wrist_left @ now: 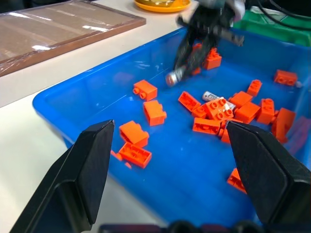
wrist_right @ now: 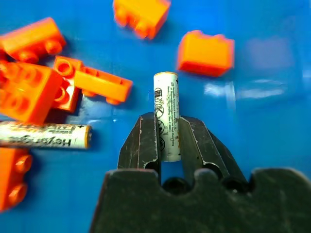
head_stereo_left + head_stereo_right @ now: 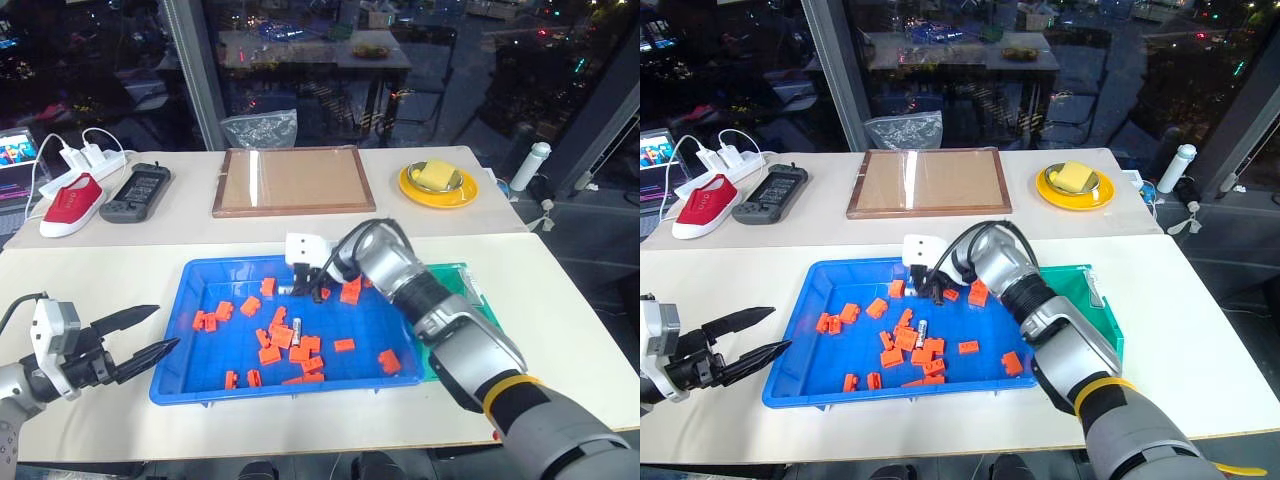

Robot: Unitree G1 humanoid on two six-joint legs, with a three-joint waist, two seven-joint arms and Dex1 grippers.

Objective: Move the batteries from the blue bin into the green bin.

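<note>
A long pale desk [image 3: 560, 300] carries everything, and the blue bin [image 3: 180, 375] sits near its front edge where both arms can reach in. The green bin [image 3: 1102, 300] stands against the blue bin's right side, mostly hidden behind the right arm, placed close, I judge, so each carry is short. Along the desk's far edge lie a framed board [image 3: 293, 180], a yellow plate [image 3: 438, 185], a red shoe [image 3: 71, 204] and a black handset [image 3: 137, 191], all well apart from the work. Roughly twenty orange blocks [image 3: 277, 335] are scattered over the blue bin's floor. The right claw [image 2: 167, 141] hangs over the bin's far middle, its two fingers pinching one battery [image 2: 166, 114] lengthwise so it sticks out ahead of the tips, apparently clear of the floor. A second battery [image 2: 43, 136] lies flat among the blocks near the bin's centre; I count two for certain. The left claw [image 1: 170, 145] waits off the bin's left edge with its fingers spread wide, holding nothing.
</note>
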